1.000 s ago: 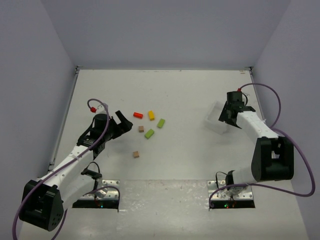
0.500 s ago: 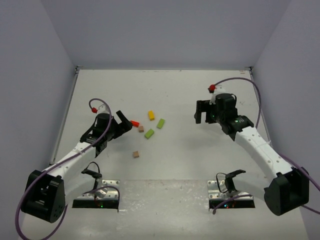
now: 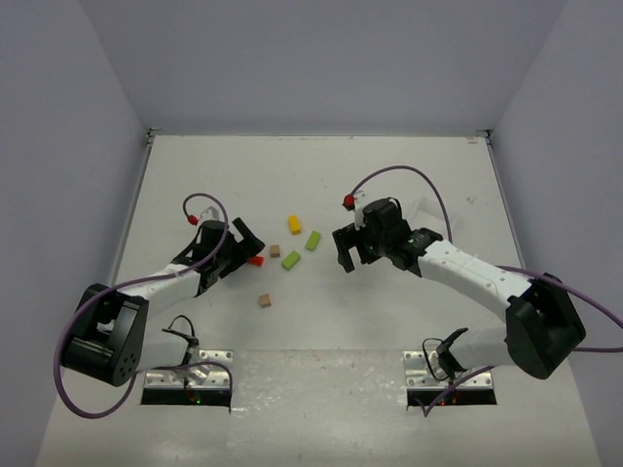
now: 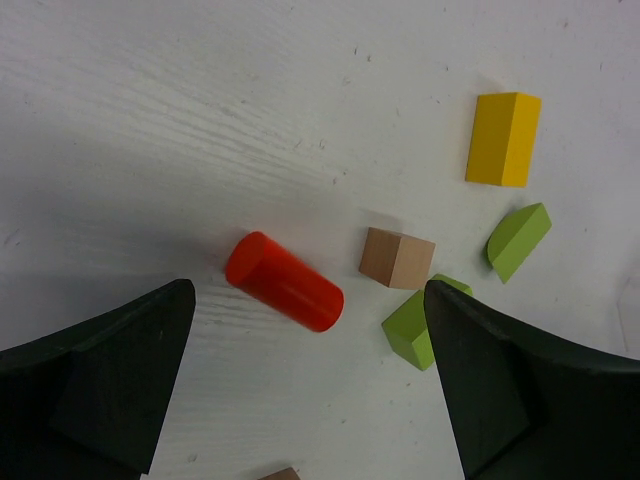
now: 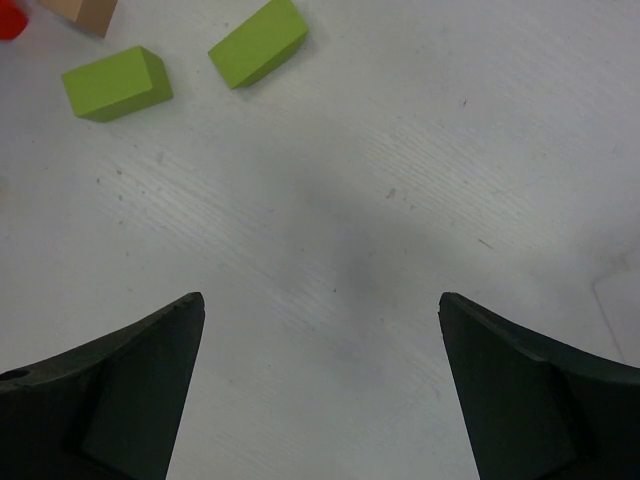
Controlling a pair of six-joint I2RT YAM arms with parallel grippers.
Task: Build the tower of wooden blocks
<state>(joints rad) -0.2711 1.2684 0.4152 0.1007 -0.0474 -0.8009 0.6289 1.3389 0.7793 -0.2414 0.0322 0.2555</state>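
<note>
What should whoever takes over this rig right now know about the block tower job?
Left gripper: open, empty; the red cylinder lies on its side between its fingers, not gripped.
Right gripper: open, empty, right of the blocks.
Blocks: all loose on the table: yellow block, far green block, near green block, tan cube, nearer tan cube.
Done: nothing stacked.
Left: the whole tower.

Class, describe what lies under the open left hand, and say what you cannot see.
Under the left hand a red-orange cylinder lies on its side on the table, between the open fingers, untouched. The fingers hide the table beneath them.
</note>
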